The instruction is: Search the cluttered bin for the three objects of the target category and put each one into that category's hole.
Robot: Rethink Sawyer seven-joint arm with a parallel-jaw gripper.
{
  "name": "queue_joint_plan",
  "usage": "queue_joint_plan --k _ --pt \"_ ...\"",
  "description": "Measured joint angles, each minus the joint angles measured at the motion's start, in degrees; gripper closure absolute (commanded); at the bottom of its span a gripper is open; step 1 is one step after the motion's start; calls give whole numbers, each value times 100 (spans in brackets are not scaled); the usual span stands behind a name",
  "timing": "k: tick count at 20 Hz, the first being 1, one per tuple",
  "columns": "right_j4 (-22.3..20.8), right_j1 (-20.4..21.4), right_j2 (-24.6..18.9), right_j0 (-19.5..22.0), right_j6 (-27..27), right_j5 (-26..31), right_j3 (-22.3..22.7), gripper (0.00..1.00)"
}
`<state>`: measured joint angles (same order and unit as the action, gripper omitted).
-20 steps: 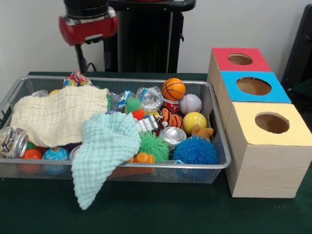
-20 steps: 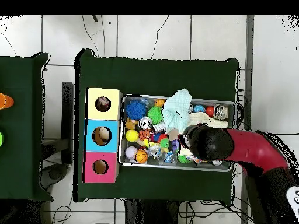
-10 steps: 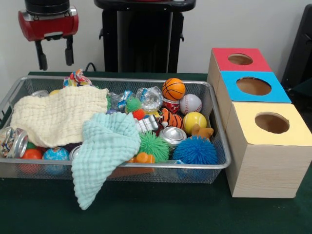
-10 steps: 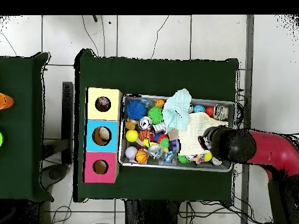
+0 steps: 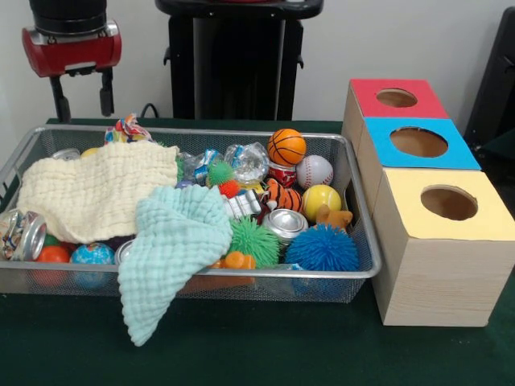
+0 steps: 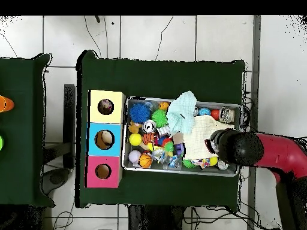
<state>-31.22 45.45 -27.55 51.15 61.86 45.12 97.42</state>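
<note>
My gripper (image 5: 81, 103) hangs open and empty above the back left corner of the wire bin (image 5: 241, 273). Its two fingers point down, clear of everything. In the overhead view the arm's head (image 6: 232, 148) covers the gripper over the bin's right end. A cream cloth (image 5: 96, 189) and a mint cloth (image 5: 173, 241) cover the left half of the bin. Uncovered on the right lie a basketball (image 5: 286, 146), a baseball (image 5: 314, 170), a yellow ball (image 5: 321, 201), a blue spiky ball (image 5: 322, 249), a green spiky ball (image 5: 253, 240) and a can (image 5: 286, 223).
Three wooden boxes with round holes stand right of the bin: red (image 5: 394, 98), blue (image 5: 418, 142) and yellow (image 5: 447, 205). Another can (image 5: 24, 233) lies at the bin's left end. The mint cloth hangs over the front rim.
The arm has swung from over the bin's middle to its left end in the front view. Its open fingers now show. The bin's contents have not moved.
</note>
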Motion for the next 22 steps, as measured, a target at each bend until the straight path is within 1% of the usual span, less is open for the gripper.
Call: queue_joint_plan --k 7,16,22 --pt "-62 -83 -1 0 0 -1 0 0" --pt "-472 -256 0 15 0 -1 43 0" --pt "-497 -436 1 106 0 -2 116 0"
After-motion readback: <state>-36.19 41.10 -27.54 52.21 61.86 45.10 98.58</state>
